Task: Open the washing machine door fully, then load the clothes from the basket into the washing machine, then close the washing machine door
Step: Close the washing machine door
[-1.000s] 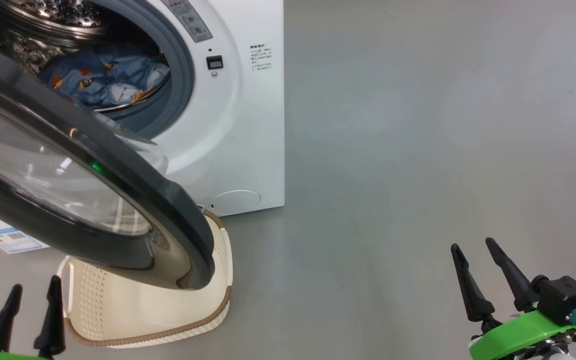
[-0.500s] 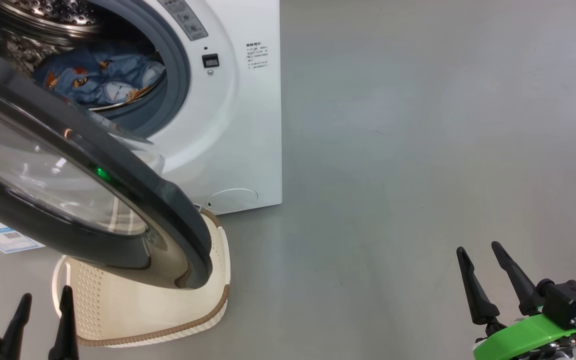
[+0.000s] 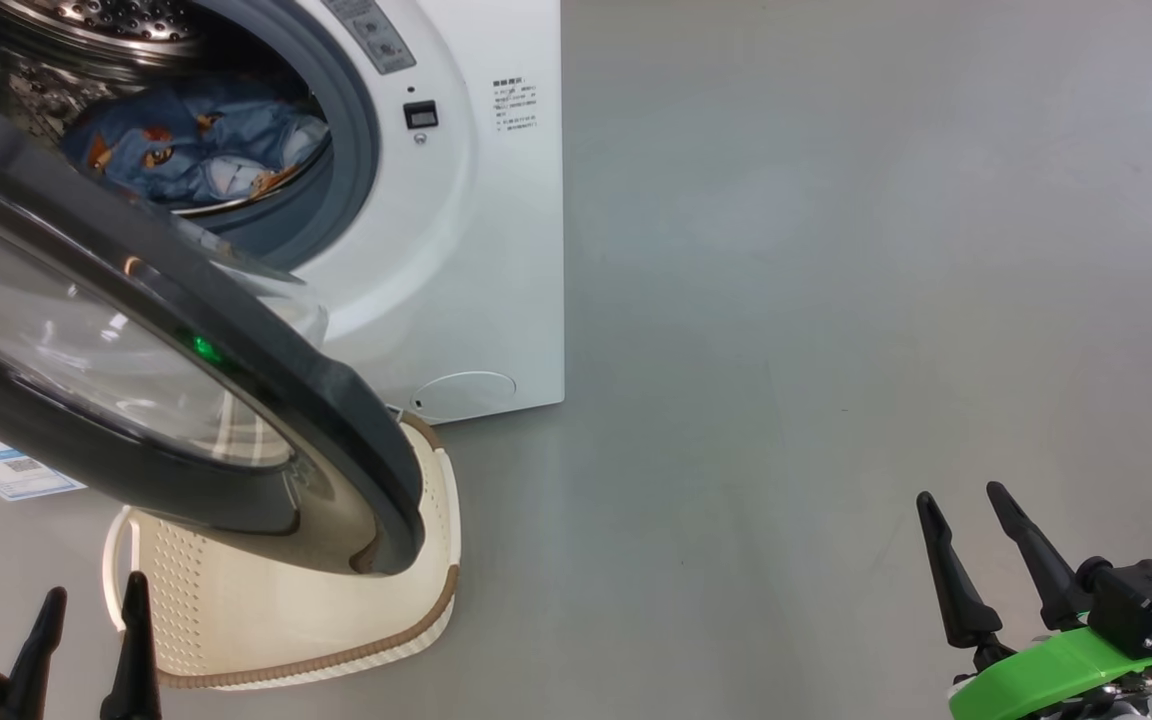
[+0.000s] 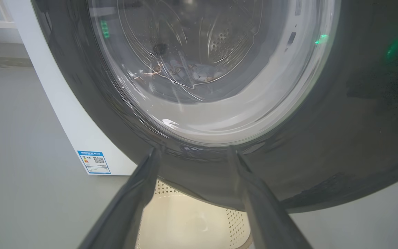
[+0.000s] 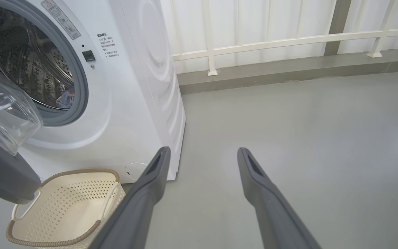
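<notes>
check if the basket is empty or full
Empty: the basket shows a bare inside; the clothes lie inside the washing machine.

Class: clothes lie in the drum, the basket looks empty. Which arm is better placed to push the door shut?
Probably left. The open left gripper points at the washing machine door, close in front; the open right gripper hangs over the floor, far aside.

Light blue clothes [image 3: 198, 150] with orange-brown prints; cream perforated basket [image 3: 266, 620], brown rim.
</notes>
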`<state>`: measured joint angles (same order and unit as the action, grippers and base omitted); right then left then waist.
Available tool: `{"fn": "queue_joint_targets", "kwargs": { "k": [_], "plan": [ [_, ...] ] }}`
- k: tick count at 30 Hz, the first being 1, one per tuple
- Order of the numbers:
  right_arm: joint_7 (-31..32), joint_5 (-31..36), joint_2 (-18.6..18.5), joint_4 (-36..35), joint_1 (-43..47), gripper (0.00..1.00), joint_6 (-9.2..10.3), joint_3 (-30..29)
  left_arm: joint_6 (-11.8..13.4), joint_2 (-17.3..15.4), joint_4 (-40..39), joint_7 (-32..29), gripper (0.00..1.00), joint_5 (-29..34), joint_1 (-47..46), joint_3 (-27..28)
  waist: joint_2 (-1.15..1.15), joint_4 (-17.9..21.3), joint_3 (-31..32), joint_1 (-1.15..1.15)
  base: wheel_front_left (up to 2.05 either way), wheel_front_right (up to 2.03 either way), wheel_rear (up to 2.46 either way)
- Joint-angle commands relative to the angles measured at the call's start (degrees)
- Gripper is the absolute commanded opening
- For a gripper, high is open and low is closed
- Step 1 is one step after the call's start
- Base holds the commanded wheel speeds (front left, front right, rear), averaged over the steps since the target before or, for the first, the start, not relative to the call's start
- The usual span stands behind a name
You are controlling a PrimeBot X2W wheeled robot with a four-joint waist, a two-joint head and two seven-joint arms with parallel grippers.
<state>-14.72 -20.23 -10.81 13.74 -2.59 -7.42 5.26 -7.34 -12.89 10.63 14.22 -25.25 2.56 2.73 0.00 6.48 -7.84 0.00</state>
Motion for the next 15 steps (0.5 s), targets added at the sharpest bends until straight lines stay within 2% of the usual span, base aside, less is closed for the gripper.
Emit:
{"fn": "queue_joint_targets", "kwargs": {
  "k": [1, 14, 15],
  "plan": [
    [-0.28, 0.55, -0.52, -1.45, -0.35, 1.00, -0.07, 0.70, -0.14, -0.78, -1.42, 0.77, 1.00, 0.63, -0.64, 2.35, 0.00, -0.04, 0.06, 0.00, 0.00, 0.00, 0.00],
    [-0.28, 0.25, -0.56, -1.25, -0.33, 1.00, -0.07, 1.22, -0.14, 0.11, -1.34, 0.78, 1.00, 0.47, -0.63, 2.06, 0.00, -1.04, 0.35, 0.00, 0.00, 0.00, 0.00],
    [-0.28, 0.09, -0.58, -1.18, -0.35, 0.92, -0.07, 1.44, -0.14, 0.27, -1.36, 0.78, 1.00, 0.46, -0.66, 2.06, 0.00, -1.28, 0.41, 0.00, 0.00, 0.00, 0.00]
  ]
}}
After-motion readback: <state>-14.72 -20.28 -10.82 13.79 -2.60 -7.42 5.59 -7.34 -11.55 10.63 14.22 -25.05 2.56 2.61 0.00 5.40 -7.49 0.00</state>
